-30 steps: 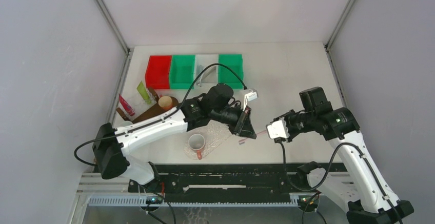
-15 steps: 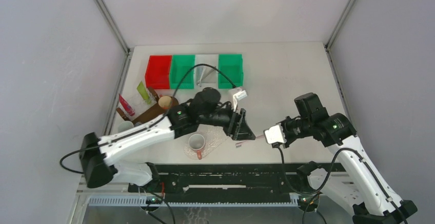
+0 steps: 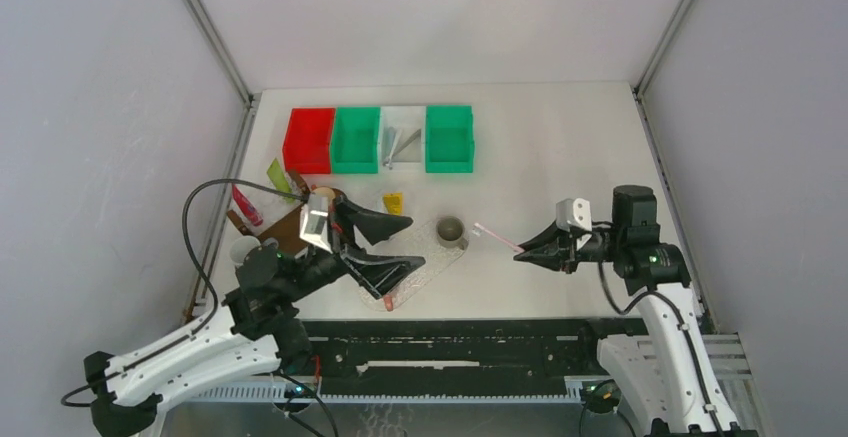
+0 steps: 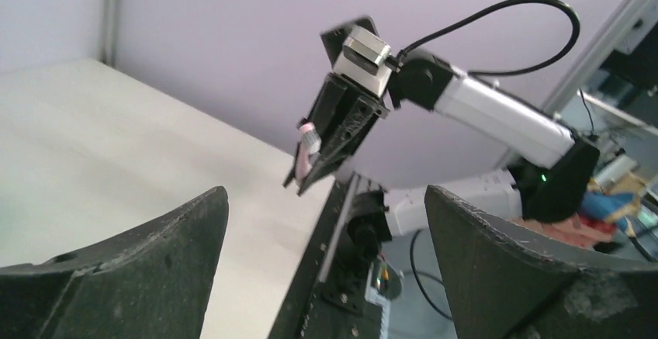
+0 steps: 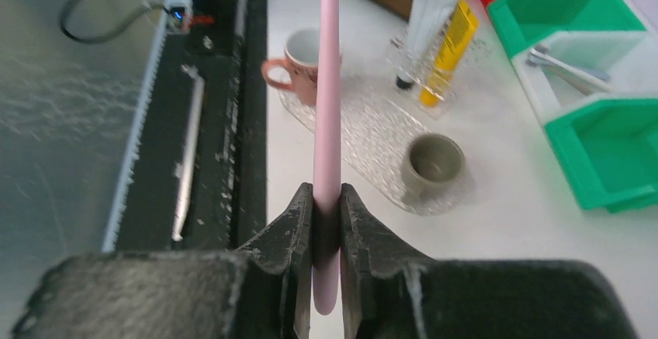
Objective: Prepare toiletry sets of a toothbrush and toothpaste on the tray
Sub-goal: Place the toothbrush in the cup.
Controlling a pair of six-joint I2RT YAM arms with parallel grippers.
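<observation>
My right gripper [image 3: 522,254] [image 5: 327,199] is shut on the lower end of a pink toothbrush [image 3: 495,236] [image 5: 327,83]. It holds the brush in the air to the right of the clear tray [image 3: 432,262] [image 5: 365,133], pointing towards it. My left gripper [image 3: 388,248] [image 4: 322,277] stands wide open above the tray's left half, with nothing between its fingers. A yellow toothpaste tube [image 3: 394,202] [image 5: 448,48] and a white one [image 5: 423,17] stand at the tray's far end. The left wrist view shows the right gripper [image 4: 335,133] with the brush [image 4: 308,143].
A grey cup [image 3: 450,230] [image 5: 434,160] and a pink mug [image 5: 304,48] stand on the tray. Red [image 3: 309,140], green [image 3: 355,139], white [image 3: 402,135] and green [image 3: 449,138] bins line the back. A brown box [image 3: 290,222] and more tubes [image 3: 278,179] lie at the left.
My left gripper has opened and drawn back left towards its base, uncovering the grey cup. My right gripper has closed on the pink toothbrush.
</observation>
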